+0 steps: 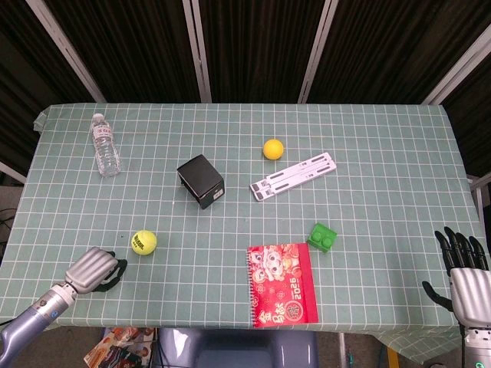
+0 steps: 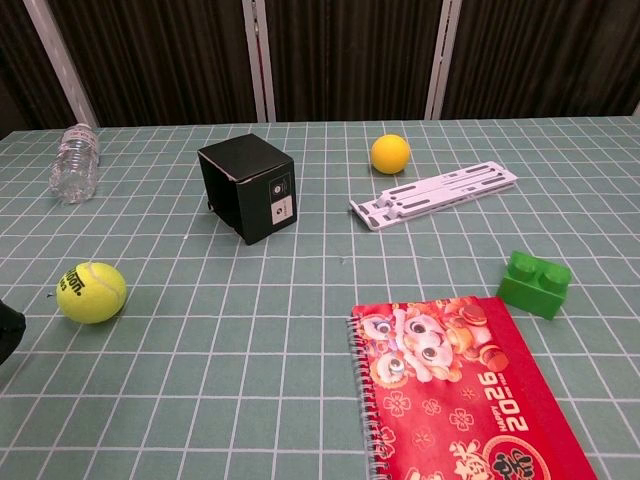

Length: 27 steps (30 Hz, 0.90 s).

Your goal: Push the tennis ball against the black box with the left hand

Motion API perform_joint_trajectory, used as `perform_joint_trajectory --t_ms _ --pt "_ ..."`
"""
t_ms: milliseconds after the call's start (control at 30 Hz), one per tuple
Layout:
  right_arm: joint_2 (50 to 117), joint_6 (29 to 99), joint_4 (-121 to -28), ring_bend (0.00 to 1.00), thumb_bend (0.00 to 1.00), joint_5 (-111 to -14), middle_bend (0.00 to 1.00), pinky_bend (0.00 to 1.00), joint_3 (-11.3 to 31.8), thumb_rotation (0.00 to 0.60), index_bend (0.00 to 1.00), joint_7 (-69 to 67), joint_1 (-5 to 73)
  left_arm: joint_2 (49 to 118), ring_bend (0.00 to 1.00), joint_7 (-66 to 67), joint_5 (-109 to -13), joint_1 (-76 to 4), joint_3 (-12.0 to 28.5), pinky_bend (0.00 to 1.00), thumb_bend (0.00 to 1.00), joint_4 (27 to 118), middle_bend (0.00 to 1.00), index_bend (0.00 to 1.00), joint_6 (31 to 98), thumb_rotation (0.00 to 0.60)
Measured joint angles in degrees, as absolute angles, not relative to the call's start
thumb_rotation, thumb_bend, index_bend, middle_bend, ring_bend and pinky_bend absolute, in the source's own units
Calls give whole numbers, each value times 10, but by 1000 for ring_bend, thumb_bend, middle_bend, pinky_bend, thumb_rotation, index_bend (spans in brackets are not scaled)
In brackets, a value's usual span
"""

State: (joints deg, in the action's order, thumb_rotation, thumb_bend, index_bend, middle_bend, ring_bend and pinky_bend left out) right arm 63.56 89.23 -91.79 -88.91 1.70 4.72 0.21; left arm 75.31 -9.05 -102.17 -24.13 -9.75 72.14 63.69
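Note:
The yellow-green tennis ball (image 1: 143, 242) (image 2: 91, 292) lies on the green checked tablecloth, front left. The black box (image 1: 201, 181) (image 2: 247, 189) stands further back and to the right of it, well apart from the ball. My left hand (image 1: 96, 268) is low at the table's front left, just left of and nearer than the ball, not touching it. Its dark fingers (image 1: 114, 269) look curled in and hold nothing. Only a dark tip of it (image 2: 8, 330) shows in the chest view. My right hand (image 1: 464, 272) hovers at the front right edge with fingers spread, empty.
A water bottle (image 1: 106, 144) lies at the back left. A yellow ball (image 1: 273, 149) and a white stand (image 1: 294, 176) sit behind and right of the box. A green brick (image 1: 323, 236) and a red notebook (image 1: 281, 282) lie front centre.

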Motion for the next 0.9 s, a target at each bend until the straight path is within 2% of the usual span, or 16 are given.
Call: perform_joint_trajectory --t_ms 433,900 --pt "635 897 -919 0 249 -892 0 0 18 600 0 47 -1 788 497 -100 -1001 -270 -84 756 417 698 666 597 609 600" --pt "631 905 -920 0 249 -902 0 0 15 600 0 41 -5 822 490 -75 -995 -288 -73 750 417 695 652 591 614 600"
